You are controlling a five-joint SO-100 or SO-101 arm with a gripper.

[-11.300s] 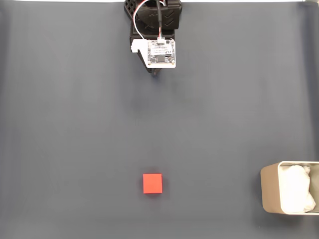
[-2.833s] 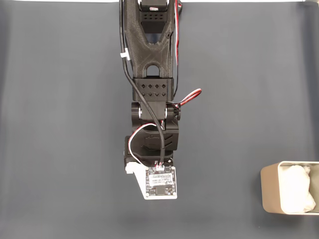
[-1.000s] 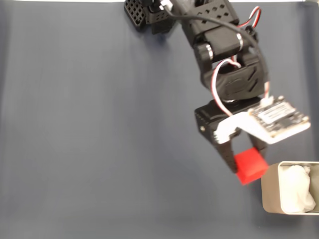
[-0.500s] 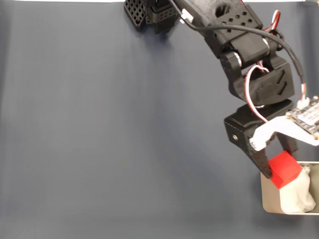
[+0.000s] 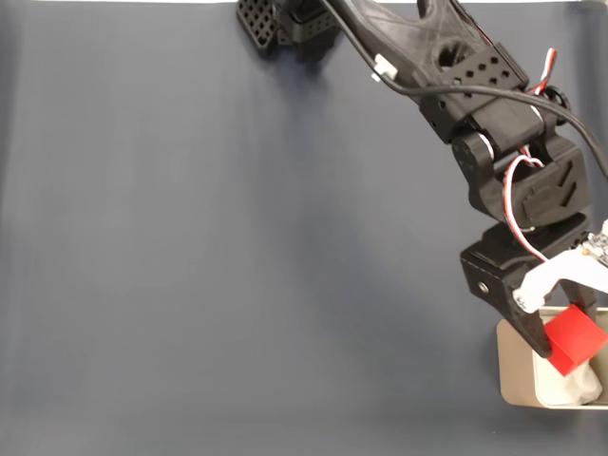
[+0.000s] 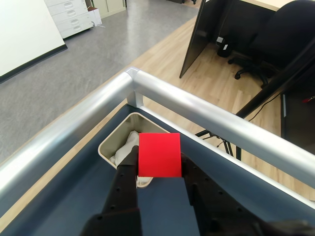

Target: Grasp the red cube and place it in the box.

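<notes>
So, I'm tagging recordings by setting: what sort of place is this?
Likely an office or lab: filing drawers, a black office chair at a desk, and a metal-railed table.

we find no readable text here — no labels, brands or numbers. the small board on the arm [image 5: 597, 249] shows nothing we can read.

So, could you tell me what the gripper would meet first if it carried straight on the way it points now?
Probably the white padding inside the box: the gripper, shut on the red cube, points down over it, though depth is unclear.
</notes>
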